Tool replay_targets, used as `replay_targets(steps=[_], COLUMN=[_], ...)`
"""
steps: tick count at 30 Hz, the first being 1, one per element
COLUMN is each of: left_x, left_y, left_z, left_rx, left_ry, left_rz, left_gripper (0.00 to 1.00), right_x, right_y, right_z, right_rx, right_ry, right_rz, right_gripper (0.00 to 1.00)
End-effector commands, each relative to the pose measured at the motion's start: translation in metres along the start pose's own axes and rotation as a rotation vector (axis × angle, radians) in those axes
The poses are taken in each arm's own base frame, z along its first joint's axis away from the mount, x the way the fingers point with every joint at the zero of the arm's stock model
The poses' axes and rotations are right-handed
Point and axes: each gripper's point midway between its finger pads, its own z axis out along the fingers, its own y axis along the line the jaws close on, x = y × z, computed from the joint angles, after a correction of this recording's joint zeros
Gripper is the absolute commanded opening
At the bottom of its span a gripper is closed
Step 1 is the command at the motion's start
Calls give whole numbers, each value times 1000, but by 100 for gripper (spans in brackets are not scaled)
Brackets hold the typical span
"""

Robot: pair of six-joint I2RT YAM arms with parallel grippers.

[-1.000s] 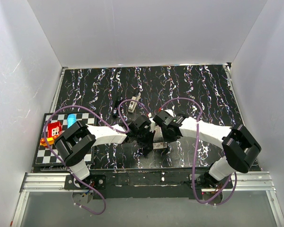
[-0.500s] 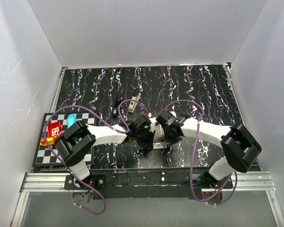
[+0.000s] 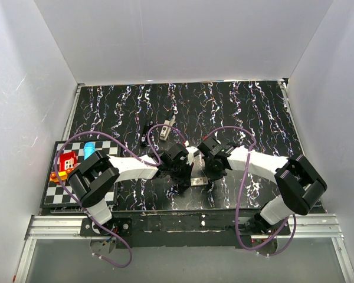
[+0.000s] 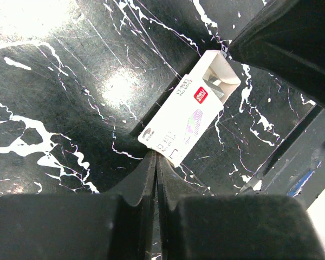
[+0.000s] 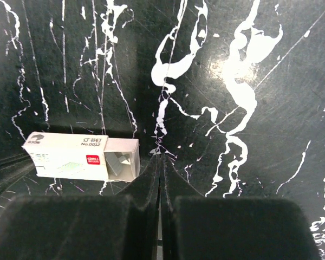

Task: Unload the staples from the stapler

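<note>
On the black marbled mat, beyond the left arm's wrist, the stapler lies flat, well apart from both grippers. Its long axis runs roughly from the near edge toward the back wall, and it is too small to tell which end is the head. A pale block sits just to its right. Nearer the arms, a white staple box lies between the two grippers, its inner tray slid partly out. The box top reads "订书钉 No.0012" above a small red logo patch. The left gripper is closed on nothing, with its tips at the box's closed end. The right gripper is likewise closed and empty, just beside the open tray end.
</note>
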Motion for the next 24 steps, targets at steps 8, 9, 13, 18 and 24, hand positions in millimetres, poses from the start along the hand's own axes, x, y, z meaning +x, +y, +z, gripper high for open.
replay_targets(steps=[8, 9, 13, 18, 24], left_x=[-6, -6, -6, -6, -6], left_y=[-5, -5, -6, -6, -6], left_z=[1, 1, 1, 0, 1], left_rx=[14, 14, 15, 14, 16], left_ry=[-7, -7, -7, -9, -9], left_rz=[22, 22, 23, 20, 20], left_gripper=[0, 0, 0, 0, 0], right_x=[-4, -3, 0, -1, -1], right_y=[19, 19, 27, 29, 41], right_z=[-3, -2, -2, 1, -1], right_rx=[-122, -127, -175, -184, -247], right_ry=[-10, -6, 8, 3, 18], right_rz=[56, 60, 79, 95, 113], right_gripper=[1, 1, 1, 1, 1])
